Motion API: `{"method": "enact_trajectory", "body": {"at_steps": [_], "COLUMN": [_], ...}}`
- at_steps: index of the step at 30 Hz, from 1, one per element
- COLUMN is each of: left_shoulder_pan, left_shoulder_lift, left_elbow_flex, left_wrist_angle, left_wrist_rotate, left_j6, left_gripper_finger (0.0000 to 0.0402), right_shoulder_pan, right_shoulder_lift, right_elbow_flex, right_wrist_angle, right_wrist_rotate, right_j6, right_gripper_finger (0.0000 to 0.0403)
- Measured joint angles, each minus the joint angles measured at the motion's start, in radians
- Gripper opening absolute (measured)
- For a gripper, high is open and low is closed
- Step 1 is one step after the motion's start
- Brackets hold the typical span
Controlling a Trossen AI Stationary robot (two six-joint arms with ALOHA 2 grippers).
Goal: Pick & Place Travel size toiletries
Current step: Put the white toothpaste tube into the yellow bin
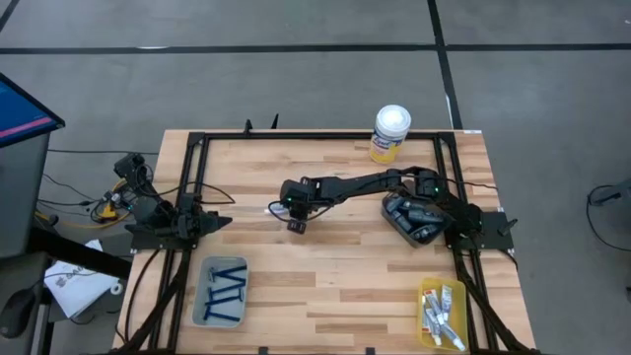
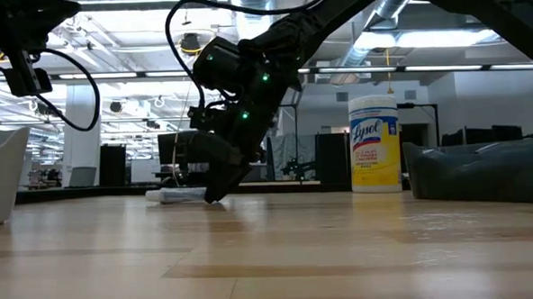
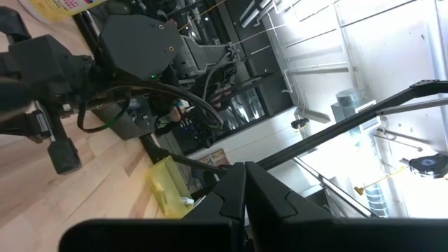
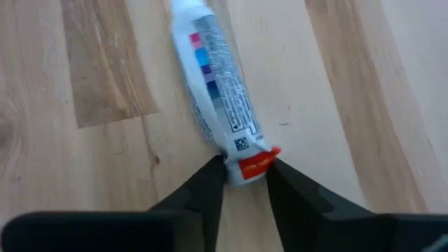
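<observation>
A small white tube with blue print (image 4: pixel 213 84) lies on the wooden table, left of its middle; it also shows in the high view (image 1: pixel 275 207) and the low view (image 2: pixel 172 196). My right gripper (image 4: pixel 246 178) is low over the table at the tube's crimped end and closing on it. My left gripper (image 1: pixel 225 221) waits shut and empty at the table's left side, its fingers together in the left wrist view (image 3: pixel 245 192). Blue razors lie in a grey tray (image 1: pixel 205 296), white tubes in a yellow tray (image 1: pixel 426 318), and dark oval containers in a dark tray (image 1: pixel 394 219). My right gripper has the tube's flat crimped end with the red stripe (image 4: pixel 253 162) between its two fingertips (image 4: pixel 210 183). The fingers slant down from the table's right side, in line with the tube. The tube lies flat on the table, its cap end pointing away from the gripper.
A tall yellow canister with a white lid (image 1: pixel 390 133) stands at the far edge, right of the middle. A black frame (image 1: pixel 187 177) runs along the table's left, far and right sides. Bare wood lies between the trays at the near side.
</observation>
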Motion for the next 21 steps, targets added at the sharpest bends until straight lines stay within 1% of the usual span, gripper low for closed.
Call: {"method": "enact_trajectory", "body": {"at_steps": [7,10,12,16,19,21], "left_shoulder_pan": [0.0,0.0,0.0,0.0,0.0,0.0], "left_shoulder_lift": [0.0,0.0,0.0,0.0,0.0,0.0], "left_elbow_flex": [0.0,0.0,0.0,0.0,0.0,0.0], "left_wrist_angle": [0.0,0.0,0.0,0.0,0.0,0.0], "left_wrist_rotate": [0.0,0.0,0.0,0.0,0.0,0.0], "left_j6": [0.0,0.0,0.0,0.0,0.0,0.0], "left_gripper_finger": [0.0001,0.0001,0.0001,0.0001,0.0001,0.0001], "right_shoulder_pan": [0.0,0.003,0.006,0.011,0.011,0.007], "right_shoulder_lift": [0.0,0.0,0.0,-0.007,-0.022,-0.032], "right_elbow_flex": [0.0,0.0,0.0,0.0,0.018,0.053], "right_wrist_angle": [-0.02,-0.034,-0.04,-0.043,-0.082,-0.082], "right_wrist_rotate": [-0.016,-0.026,-0.025,-0.027,-0.045,-0.052], "right_j6": [0.041,0.042,0.055,0.138,0.169,0.243], "right_gripper_finger": [0.0049,0.0018,0.0005,0.001,0.0008,0.0008]}}
